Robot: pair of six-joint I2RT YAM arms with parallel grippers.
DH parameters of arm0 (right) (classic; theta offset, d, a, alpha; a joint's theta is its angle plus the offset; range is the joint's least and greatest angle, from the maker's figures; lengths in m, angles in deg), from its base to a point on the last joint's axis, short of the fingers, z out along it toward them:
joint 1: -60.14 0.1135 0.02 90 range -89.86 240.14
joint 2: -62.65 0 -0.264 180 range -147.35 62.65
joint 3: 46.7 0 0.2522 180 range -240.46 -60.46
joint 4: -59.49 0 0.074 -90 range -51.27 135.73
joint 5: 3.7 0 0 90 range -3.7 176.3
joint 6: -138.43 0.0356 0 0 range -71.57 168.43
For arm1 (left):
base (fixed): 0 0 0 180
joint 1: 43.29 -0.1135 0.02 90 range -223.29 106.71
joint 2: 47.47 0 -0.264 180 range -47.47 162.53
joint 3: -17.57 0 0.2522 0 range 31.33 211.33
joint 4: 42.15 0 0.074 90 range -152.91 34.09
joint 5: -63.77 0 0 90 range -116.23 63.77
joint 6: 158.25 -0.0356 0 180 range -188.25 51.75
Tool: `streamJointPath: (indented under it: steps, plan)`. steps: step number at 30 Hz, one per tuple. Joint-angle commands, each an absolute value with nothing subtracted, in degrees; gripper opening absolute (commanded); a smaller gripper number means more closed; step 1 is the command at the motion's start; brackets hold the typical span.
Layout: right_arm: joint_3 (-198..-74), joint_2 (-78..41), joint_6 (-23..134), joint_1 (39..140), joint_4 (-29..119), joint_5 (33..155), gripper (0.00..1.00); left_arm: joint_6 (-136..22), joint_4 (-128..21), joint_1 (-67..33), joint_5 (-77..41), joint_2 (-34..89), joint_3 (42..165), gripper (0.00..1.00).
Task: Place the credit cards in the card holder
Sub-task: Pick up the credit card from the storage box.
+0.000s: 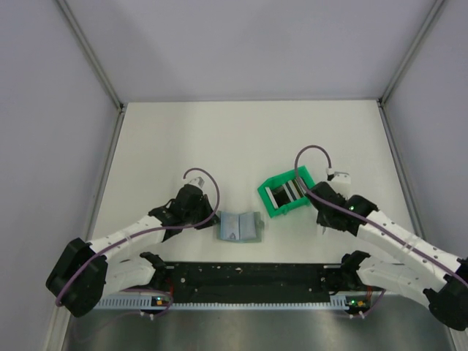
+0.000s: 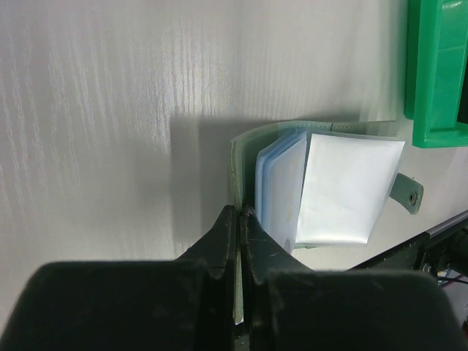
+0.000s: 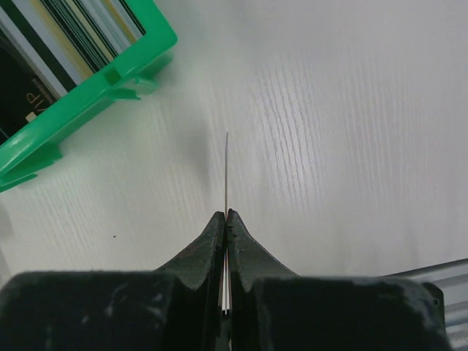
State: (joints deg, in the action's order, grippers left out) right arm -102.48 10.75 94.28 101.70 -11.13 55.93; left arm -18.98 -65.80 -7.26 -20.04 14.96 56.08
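The card holder (image 1: 238,227), a grey-green wallet, lies open on the table and shows its light blue inside. My left gripper (image 1: 214,218) is shut on its left cover edge. In the left wrist view the gripper (image 2: 240,213) pinches the green cover (image 2: 238,157), with blue sleeves (image 2: 281,183) and a pale sleeve (image 2: 344,190) fanned to the right. My right gripper (image 1: 322,225) is shut on one thin credit card, seen edge-on (image 3: 226,172) above the table, right of the wallet. More cards (image 3: 69,33) stand in the green bin (image 1: 287,192).
The bright green bin also shows in the left wrist view (image 2: 437,73) and in the right wrist view (image 3: 88,84). A black rail (image 1: 248,281) runs along the near table edge. Grey walls enclose the table on three sides.
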Motion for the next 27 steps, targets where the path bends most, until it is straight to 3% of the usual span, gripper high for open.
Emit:
streamJointPath:
  steps: [1,11,27]
  plan:
    - [-96.3,9.0,98.2,101.5,-1.6,56.6,0.0,-20.4,-63.4,-7.5,-20.3,14.7,57.6,0.0]
    - [-89.6,10.4,99.3,101.4,4.2,59.9,0.0,-20.4,-61.4,-7.4,-19.6,14.6,56.4,0.0]
    - [-89.8,7.3,98.7,101.4,4.8,61.4,0.01,-20.2,-60.9,-7.4,-19.4,14.5,55.6,0.0]
